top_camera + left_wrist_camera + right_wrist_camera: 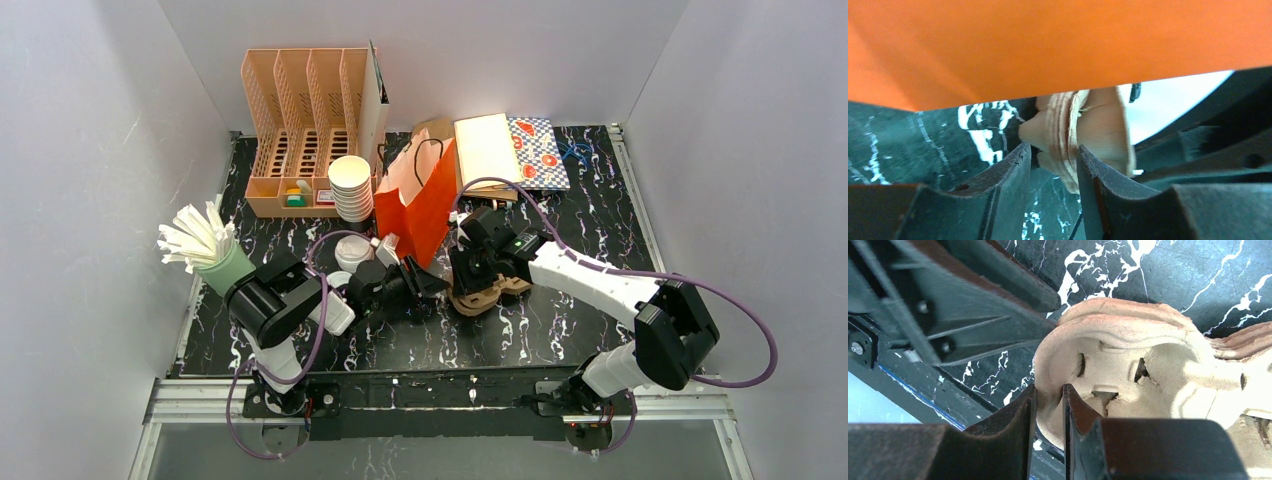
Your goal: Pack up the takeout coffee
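Takeout coffee is hardly to be seen here. Only two round white lids show, on the table (560, 330) just far of the left arm (285, 300). I cannot tell whether a green cup stands under either, and no black-lidded cup is visible in any view.

Both arms are busy at the pulp carriers (495, 293), a nested stack lying in the middle of the table with its long side running left to right. The right gripper (1048, 390) is clamped on the rim of one cup well at the stack's left end. The left gripper (1053, 152) comes at that same end from the left. Its fingers stand parted on either side of the layered edge, and the wrist view shows a dark gap beside one of them, so it has no grip there as far as I can judge.

An orange bag (415, 195) stands upright just far of both grippers.

The white lids lie to the left of the left gripper and farther back, behind its own wrist. The left arm is plainly the nearer one for any reach to them. That reach would probably mean letting the carriers go and swinging back leftward, away from the bag.
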Robot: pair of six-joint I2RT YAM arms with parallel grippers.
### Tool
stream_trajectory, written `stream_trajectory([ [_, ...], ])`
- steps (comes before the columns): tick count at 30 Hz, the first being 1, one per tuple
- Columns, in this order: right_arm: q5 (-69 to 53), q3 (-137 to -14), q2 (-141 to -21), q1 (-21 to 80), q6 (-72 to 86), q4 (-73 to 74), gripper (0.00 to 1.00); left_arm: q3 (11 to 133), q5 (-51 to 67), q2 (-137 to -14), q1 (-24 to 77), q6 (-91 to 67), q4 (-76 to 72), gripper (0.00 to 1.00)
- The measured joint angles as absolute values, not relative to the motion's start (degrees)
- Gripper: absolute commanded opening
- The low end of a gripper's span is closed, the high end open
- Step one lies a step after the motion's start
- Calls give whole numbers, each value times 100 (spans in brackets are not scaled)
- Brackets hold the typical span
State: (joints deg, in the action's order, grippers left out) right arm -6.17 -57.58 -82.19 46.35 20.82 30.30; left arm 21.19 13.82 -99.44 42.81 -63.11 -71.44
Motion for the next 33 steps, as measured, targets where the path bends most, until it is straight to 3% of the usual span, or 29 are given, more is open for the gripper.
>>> stream_trajectory([
  [24, -440, -5911, -7806, 4652, 2119, 3216, 31, 2252, 1382, -10062, 4274, -6114, -6965, 20],
  [30, -445, -5902, -7806, 4650, 2119, 3247, 30, 2342, 1404, -9966, 4276, -5999, -6632, 40],
  [33, -449, -5867, -7806, 4650, 2119, 3223, 30, 2351, 1400, -9955, 4283, -5979, -6499, 44],
])
